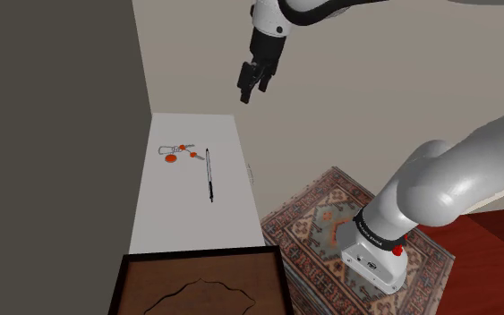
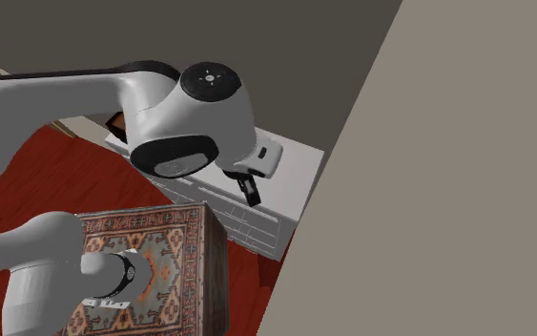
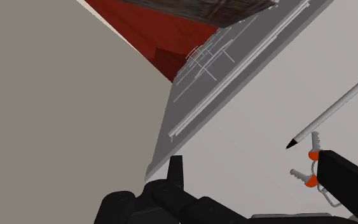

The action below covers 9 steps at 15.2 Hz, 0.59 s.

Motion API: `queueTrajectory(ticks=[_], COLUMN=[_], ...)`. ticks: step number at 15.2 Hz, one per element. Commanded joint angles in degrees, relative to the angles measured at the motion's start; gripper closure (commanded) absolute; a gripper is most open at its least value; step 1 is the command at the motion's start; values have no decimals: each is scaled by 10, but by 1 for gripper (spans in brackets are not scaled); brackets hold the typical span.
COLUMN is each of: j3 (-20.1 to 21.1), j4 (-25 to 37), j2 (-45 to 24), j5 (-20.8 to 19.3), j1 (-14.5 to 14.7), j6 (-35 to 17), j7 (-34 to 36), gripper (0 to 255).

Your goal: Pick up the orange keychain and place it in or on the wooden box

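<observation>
White cabinet top by beige wall | orange-and-silver keychain just beside slim grey pen | dark wooden box well apart | black gripper hovers above, fingers apart, empty.

Slim grey pen on white cabinet top, red floor beside

surface: plain white, matt, smooth. box: dark brown wood, visible grain, low sheen. keychain: thin grey metal-looking rings, smooth orange bits. pen: smooth grey barrel, black tip. arm shells: glossy white with soft highlights. fingers: matt black. stand: skinned in a woven patterned rug texture. floor: reddish wood, slight gloss.
</observation>
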<state>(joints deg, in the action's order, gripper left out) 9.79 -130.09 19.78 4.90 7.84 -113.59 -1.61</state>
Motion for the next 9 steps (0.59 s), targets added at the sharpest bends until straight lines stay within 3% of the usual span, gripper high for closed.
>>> queueTrajectory(ticks=[1,9], j3=[11,59], j4=[7,56], j2=[-31,-164], j5=[-2,-30], j1=[9,46], j6=[-21,-90], j7=[-9,-23], gripper=[0,0])
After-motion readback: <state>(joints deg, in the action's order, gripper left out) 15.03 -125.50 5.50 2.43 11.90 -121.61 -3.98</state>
